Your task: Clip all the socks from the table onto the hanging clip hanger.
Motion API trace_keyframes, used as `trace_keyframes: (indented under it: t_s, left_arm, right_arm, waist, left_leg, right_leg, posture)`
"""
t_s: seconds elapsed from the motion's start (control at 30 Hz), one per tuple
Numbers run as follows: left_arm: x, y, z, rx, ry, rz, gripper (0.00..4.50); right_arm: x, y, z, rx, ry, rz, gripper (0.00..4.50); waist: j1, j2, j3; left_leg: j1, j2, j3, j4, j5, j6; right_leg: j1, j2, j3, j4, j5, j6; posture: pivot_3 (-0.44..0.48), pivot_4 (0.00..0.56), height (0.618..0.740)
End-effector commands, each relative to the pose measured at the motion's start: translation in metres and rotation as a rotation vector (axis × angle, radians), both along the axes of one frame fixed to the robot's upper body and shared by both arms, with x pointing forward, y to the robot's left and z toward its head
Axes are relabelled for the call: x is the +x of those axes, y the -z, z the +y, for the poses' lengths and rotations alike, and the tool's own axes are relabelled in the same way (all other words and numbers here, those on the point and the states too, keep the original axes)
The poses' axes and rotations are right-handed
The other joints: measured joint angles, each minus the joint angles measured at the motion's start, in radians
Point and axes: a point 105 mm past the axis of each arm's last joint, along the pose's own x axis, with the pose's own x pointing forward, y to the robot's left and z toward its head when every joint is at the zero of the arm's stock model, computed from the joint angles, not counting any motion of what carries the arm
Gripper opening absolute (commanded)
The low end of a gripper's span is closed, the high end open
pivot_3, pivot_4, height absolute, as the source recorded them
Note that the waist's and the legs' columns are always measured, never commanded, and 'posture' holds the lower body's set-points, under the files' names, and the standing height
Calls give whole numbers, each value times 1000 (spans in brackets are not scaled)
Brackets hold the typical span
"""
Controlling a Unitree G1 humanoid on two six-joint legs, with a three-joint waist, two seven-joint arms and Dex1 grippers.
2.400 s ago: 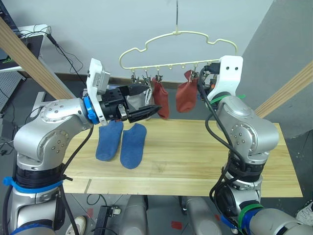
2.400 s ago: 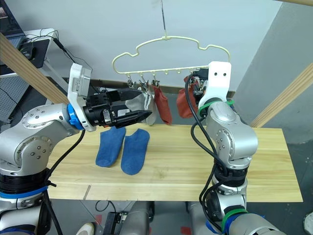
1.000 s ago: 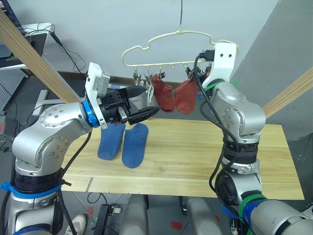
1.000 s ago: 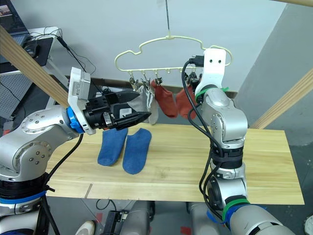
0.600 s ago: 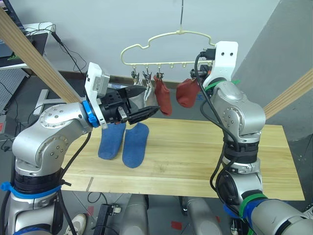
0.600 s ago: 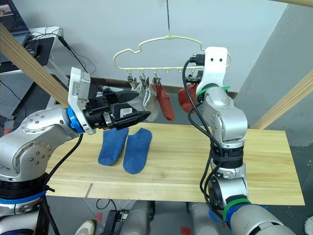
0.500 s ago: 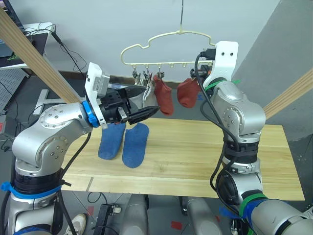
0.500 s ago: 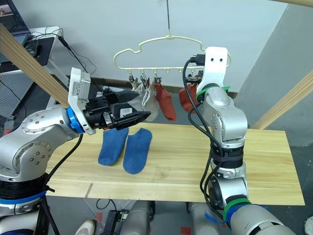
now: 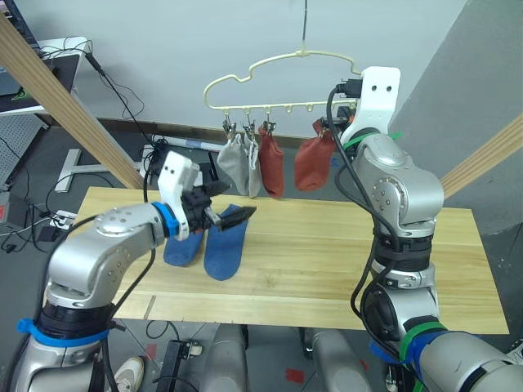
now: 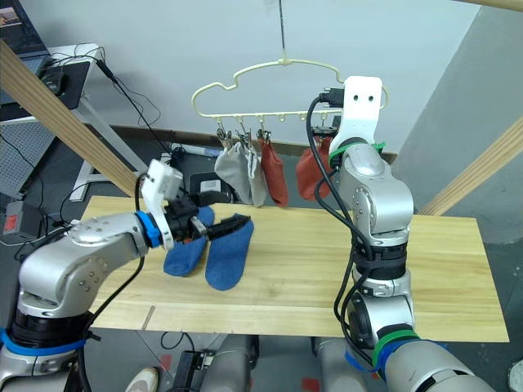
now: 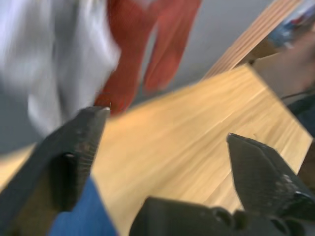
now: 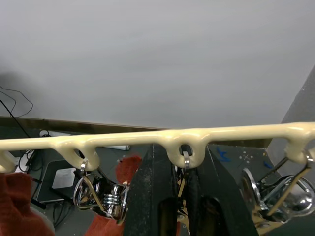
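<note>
Now the left gripper (image 9: 237,216) spreads its fingers wide, empty, above two blue socks (image 9: 225,242) on the tabletop (image 9: 327,261) at frame centre-left. Right fingers (image 12: 147,196) pinch a clip on the clip hanger (image 9: 282,61) at the top.

Two plain blue fabric ankle socks (image 9: 208,242) lie just below the black-fingered left gripper (image 9: 231,216) on the light yellowish, grained wood-plank table (image 9: 327,261). Beside the right gripper (image 12: 183,196), the thin pale-yellow wire clip hanger (image 9: 278,86) carries two light grey socks (image 9: 239,166) and two rust-red socks (image 9: 290,163) on shiny metal clips (image 12: 106,199).
</note>
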Motion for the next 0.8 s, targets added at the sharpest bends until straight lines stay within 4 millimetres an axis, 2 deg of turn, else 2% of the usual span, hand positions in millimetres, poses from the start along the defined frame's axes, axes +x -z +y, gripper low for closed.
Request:
trace_keyframes:
  t_s: [0.03, 0.17, 0.37, 0.67, 0.8]
  left_arm:
    - [6, 22, 8, 112, -70, -29, 4486]
    - [19, 44, 17, 179, -148, -49, 4486]
    - [31, 66, 17, 176, -155, -18, 4486]
    - [53, 85, 14, 202, -176, 11, 4486]
    - [56, 92, 14, 217, -172, 44, 4486]
  right_arm:
    - [-6, -20, -2, 10, 14, -73, 0]
    - [-7, -20, -3, 10, 14, -72, 0]
    - [-7, -20, -3, 9, 14, -71, 0]
    - [-8, -20, -4, 4, 15, -68, 0]
    - [-9, -20, -5, 2, 18, -67, 0]
  waist:
    - [0, 0, 0]
    - [1, 0, 0]
    - [1, 0, 0]
    - [0, 0, 0]
    - [-1, 0, 0]
  left_leg:
    - [0, 0, 0, 0, 0, 0]
    - [0, 0, 0, 0, 0, 0]
    - [0, 0, 1, 0, 0, 0]
    - [0, 0, 1, 0, 0, 0]
    - [0, 0, 1, 0, 0, 0]
  right_leg:
    - [0, 0, 0, 0, 0, 0]
    - [0, 0, 0, 0, 0, 0]
    - [0, 0, 1, -1, 0, 0]
    - [0, 0, 1, -1, 0, 0]
    - [0, 0, 1, -1, 0, 0]
  posture:
    - [43, 338, 740]
    - [41, 340, 740]
    - [28, 342, 740]
    - [14, 348, 740]
    - [7, 348, 740]
